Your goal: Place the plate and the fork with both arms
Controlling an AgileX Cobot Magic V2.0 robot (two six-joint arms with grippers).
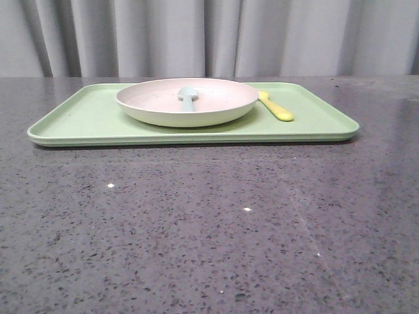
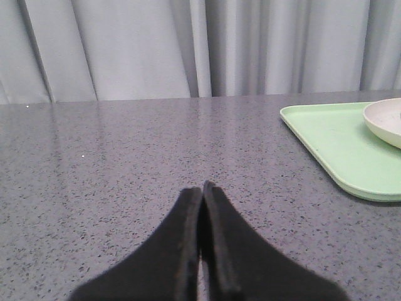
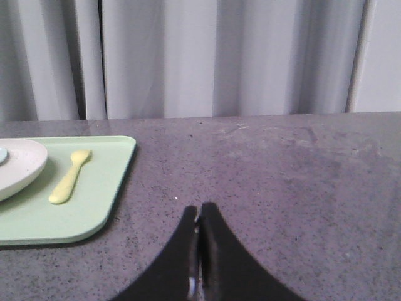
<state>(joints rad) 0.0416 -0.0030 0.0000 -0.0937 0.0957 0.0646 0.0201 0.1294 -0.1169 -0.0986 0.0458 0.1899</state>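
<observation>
The plate sits on the light green tray, with a pale blue spoon lying in it. The yellow fork lies on the tray just right of the plate. In the right wrist view the fork and the plate's edge show on the tray. My left gripper is shut and empty over bare table, left of the tray. My right gripper is shut and empty over bare table, right of the tray. Neither arm shows in the front view.
The grey speckled table stretches in front of the tray and to both sides. A grey curtain hangs behind the table's far edge.
</observation>
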